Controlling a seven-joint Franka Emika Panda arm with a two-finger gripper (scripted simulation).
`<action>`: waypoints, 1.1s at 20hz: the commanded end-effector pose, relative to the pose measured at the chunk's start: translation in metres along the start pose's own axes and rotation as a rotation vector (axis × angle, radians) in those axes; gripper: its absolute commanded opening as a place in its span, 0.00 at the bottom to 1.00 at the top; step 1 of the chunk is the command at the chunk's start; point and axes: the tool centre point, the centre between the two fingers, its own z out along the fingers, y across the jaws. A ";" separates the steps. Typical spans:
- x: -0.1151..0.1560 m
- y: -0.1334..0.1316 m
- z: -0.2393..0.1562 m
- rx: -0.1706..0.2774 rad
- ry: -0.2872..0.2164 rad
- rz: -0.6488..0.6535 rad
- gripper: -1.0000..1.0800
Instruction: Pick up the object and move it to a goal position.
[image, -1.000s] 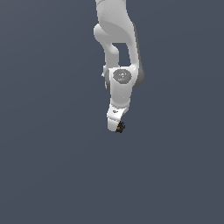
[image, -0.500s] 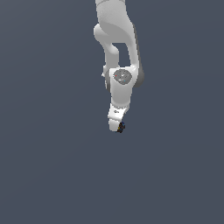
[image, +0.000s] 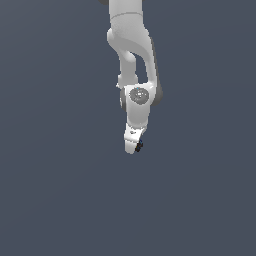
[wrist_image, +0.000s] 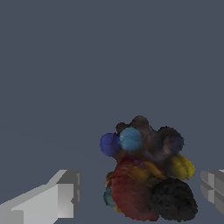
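Observation:
The object (wrist_image: 146, 175) is a dark, knobbly lump with blue, yellow and reddish patches. In the wrist view it sits between the two grey fingers of my gripper (wrist_image: 139, 191). One finger (wrist_image: 65, 197) stands a clear gap away from it, and the other finger (wrist_image: 212, 186) is close beside it. The jaws are open around the lump, not pressed on it. In the exterior view the object (image: 138, 146) is a tiny dark speck at the tip of the white hand, where my gripper (image: 135, 148) points downward.
The white arm (image: 132, 60) comes down from the top of the exterior view. Around it is only a plain grey-blue surface (image: 60, 190).
The arm has shifted a little down the exterior view, but the lump at its tip has hardly shifted over the last second.

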 end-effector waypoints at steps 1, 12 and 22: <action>0.000 0.000 0.010 0.000 0.000 -0.001 0.96; 0.000 0.001 0.017 0.000 0.000 -0.001 0.00; 0.000 0.003 0.007 -0.011 0.004 -0.003 0.00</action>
